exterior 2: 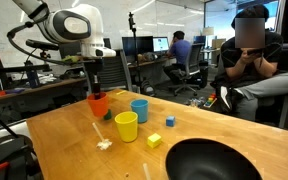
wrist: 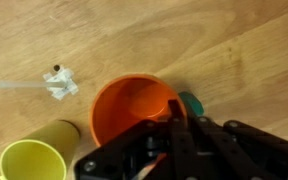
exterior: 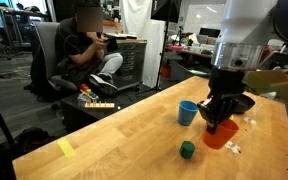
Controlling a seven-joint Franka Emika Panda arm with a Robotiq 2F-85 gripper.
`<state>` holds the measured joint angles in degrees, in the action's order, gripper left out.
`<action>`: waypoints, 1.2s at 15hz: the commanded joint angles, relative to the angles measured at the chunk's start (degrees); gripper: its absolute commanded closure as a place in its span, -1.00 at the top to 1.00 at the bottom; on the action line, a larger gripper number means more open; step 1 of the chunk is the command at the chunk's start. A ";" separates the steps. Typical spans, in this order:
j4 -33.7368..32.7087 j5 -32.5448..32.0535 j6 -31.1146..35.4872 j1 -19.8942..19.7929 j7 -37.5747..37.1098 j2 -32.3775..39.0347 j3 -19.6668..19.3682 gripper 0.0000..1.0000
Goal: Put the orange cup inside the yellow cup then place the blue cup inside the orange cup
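My gripper (exterior 2: 96, 88) is shut on the rim of the orange cup (exterior 2: 98, 103), one finger inside and one outside, holding it upright low over the table. The gripper (exterior: 220, 118) and the orange cup (exterior: 217, 138) also show in an exterior view. In the wrist view the orange cup (wrist: 132, 108) is open side up under the fingers (wrist: 174, 118). The yellow cup (exterior 2: 126, 126) stands upright and empty a short way from it and shows at the wrist view's lower left (wrist: 32, 162). The blue cup (exterior 2: 139, 110) stands upright beside the yellow cup and shows in an exterior view (exterior: 187, 112).
A small green block (exterior 2: 109, 115) lies next to the orange cup. A white scrap (wrist: 59, 80) lies on the wood. A small yellow block (exterior 2: 154, 141) and a large dark bowl (exterior 2: 214, 160) sit near the table's front. A person sits beyond the table (exterior: 89, 50).
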<state>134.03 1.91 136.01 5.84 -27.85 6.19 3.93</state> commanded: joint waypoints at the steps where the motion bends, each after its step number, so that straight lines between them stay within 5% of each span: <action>1: -0.18 -0.66 -4.23 -1.39 -2.39 -6.14 -1.92 -0.97; 8: -0.74 -0.07 -6.46 -7.64 -2.17 -10.20 -5.88 -0.97; 18: -2.71 2.62 -4.88 -11.42 -0.85 -5.06 -8.86 -0.97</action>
<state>133.69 2.97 131.39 -5.36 -28.99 -1.26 -4.57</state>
